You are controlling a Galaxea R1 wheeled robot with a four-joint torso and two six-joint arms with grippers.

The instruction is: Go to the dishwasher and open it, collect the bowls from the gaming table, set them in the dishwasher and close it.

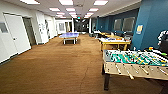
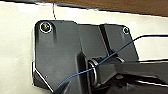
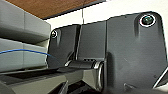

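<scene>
- Brown carpet (image 1: 57,67) lies nearest, running from 6 o'clock up through the middle of the head view.
- At 9 o'clock, white double doors (image 1: 13,35) stand in the white wall; no writing on them can be read.
- Toward 12 o'clock, far down the room, a blue-topped table-tennis table (image 1: 69,35) stands on the carpet.
- At about 1 o'clock, a yellow-legged table (image 1: 113,42) carries small items too blurred to name.
- At 2 o'clock, a pale notice (image 1: 139,29) hangs on the blue wall (image 1: 152,22); its text is illegible.
- At 4 o'clock stands the gaming table (image 1: 135,62), a table-football table with a green field and rods with handles; small coloured objects sit near its far edge, but whether they are bowls cannot be told.
- Neither wrist view shows whether the grippers are clenched or released; each shows the robot's dark plate against a white surface, with a thin blue cable (image 2: 107,58) crossing it.
</scene>
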